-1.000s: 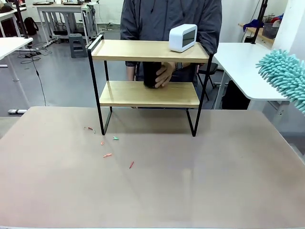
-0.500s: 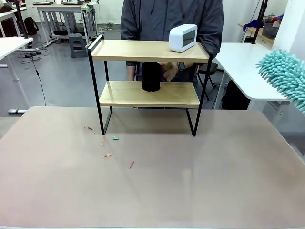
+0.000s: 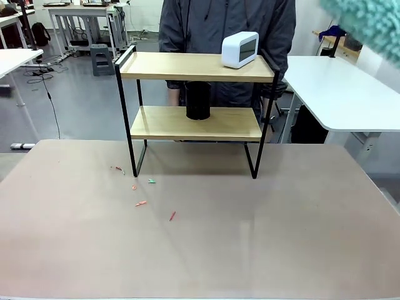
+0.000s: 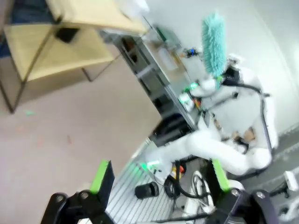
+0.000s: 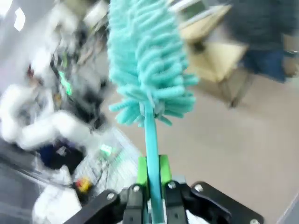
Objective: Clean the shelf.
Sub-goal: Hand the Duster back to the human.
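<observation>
The shelf (image 3: 175,65) stands at the table's far side, two wooden boards in a black frame. A white clock (image 3: 240,49) sits on its top board and a black cylinder (image 3: 198,100) on the lower one. A teal fluffy duster (image 3: 365,22) hangs blurred at the upper right, above and to the right of the shelf. In the right wrist view my right gripper (image 5: 152,179) is shut on the duster's handle, the head (image 5: 149,60) pointing up, the shelf (image 5: 210,51) blurred beyond. My left gripper (image 4: 160,179) stands open and holds nothing, far from the shelf (image 4: 56,51).
A person (image 3: 212,25) stands right behind the shelf, hands off it. Small coloured scraps (image 3: 142,203) lie on the brown table in front of the shelf's left leg. A white table (image 3: 337,87) stands at the right. My right arm (image 4: 219,140) holds the duster (image 4: 214,44) at a slant.
The person's hand has let go of the black cylinder and drawn back behind the shelf. The duster has risen from the right edge to the upper right corner.
</observation>
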Controlling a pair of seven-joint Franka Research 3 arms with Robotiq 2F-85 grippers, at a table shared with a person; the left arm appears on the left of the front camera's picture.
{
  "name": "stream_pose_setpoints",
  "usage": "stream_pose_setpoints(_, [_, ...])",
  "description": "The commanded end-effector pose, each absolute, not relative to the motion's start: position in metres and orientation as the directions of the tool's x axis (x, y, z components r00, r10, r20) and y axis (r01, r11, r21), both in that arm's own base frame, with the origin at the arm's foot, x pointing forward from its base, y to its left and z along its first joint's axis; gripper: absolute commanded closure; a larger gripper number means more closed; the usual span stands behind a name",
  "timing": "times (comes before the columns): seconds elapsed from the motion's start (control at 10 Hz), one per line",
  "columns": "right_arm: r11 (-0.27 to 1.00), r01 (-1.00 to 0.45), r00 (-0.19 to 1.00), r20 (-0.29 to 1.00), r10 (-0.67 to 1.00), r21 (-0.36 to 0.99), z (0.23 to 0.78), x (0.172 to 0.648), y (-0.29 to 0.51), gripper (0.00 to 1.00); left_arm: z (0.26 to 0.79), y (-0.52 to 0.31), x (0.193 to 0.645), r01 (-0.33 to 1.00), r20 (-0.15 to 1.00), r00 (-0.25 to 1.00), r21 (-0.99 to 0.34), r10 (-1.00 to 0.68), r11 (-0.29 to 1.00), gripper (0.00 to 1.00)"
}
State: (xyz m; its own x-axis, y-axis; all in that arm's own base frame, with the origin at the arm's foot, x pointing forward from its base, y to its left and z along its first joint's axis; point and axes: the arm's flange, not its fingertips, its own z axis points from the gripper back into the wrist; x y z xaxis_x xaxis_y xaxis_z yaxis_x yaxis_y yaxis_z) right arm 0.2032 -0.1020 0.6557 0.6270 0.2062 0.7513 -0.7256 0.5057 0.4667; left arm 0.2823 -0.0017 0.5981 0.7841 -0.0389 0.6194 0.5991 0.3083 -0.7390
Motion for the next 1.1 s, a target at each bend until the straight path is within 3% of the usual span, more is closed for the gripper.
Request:
stream_pose_setpoints(0.0, [0.375, -0.836, 0.543, 0.706, 0.455, 0.401, 0.638, 0.210, -0.052, 0.88, 0.589, -0.053, 0.313, 0.610, 0.606, 0.789, -0.754, -0.099, 0.245, 0.00])
stream_pose_setpoints(0.2, [0.321, -0.848, 0.526, 0.586, 0.617, 0.422, 0.599, 0.200, -0.018, 0.88, 0.569, -0.101, 0.317, 0.582, 0.544, 0.812, -0.783, -0.212, 0.220, 0.00])
stream_pose_setpoints(0.3, [0.380, -0.835, 0.550, 0.589, 0.592, 0.398, 0.589, 0.192, -0.032, 0.88, 0.551, -0.081, 0.314, 0.542, 0.471, 0.838, -0.777, -0.276, 0.320, 0.00])
stream_pose_setpoints(0.4, [0.340, -0.830, 0.557, 0.619, 0.554, 0.443, 0.627, 0.201, -0.009, 0.88, 0.576, -0.109, 0.305, 0.604, 0.572, 0.797, -0.765, -0.195, 0.224, 0.00])
stream_pose_setpoints(0.6, [0.340, -0.830, 0.557, 0.619, 0.554, 0.443, 0.627, 0.201, -0.009, 0.88, 0.576, -0.109, 0.305, 0.604, 0.572, 0.797, -0.765, -0.195, 0.224, 0.00])
stream_pose_setpoints(0.7, [0.339, -0.831, 0.553, 0.584, 0.594, 0.442, 0.604, 0.199, -0.009, 0.88, 0.561, -0.108, 0.312, 0.580, 0.534, 0.814, -0.776, -0.229, 0.248, 0.00])
stream_pose_setpoints(1.0, [0.233, -0.869, 0.428, 0.429, 0.795, 0.436, 0.619, 0.230, 0.057, 0.88, 0.578, -0.166, 0.352, 0.658, 0.524, 0.719, -0.725, -0.457, 0.204, 0.00])
